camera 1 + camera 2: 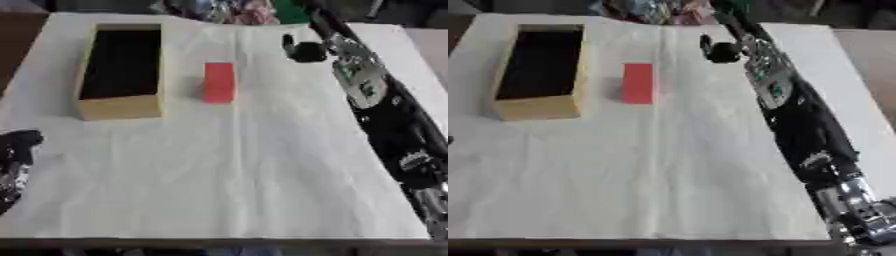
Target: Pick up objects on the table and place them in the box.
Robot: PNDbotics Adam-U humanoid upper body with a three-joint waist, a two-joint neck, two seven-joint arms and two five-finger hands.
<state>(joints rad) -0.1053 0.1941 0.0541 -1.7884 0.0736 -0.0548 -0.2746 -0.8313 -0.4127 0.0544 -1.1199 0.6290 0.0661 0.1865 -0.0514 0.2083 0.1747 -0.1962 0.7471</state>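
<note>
the right hand (304, 51) hangs far right, well apart from the block, whether its fingers are spread or curled i cannot tell; it should probably travel left and close across the block's narrow sides; the white cloth table (227, 175) looks soft and creased; the open cardboard box (120, 106) is long and dark inside; the red block (219, 82) lies flat just right of it; the left hand (13, 160), near left, is unreadable.

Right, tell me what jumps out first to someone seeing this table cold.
The red block lies alone on the white cloth, just right of the open wooden box, whose inside looks dark. The right hand reaches in from the far right, beyond the block and apart from it. The left hand sits at the left edge.
</note>
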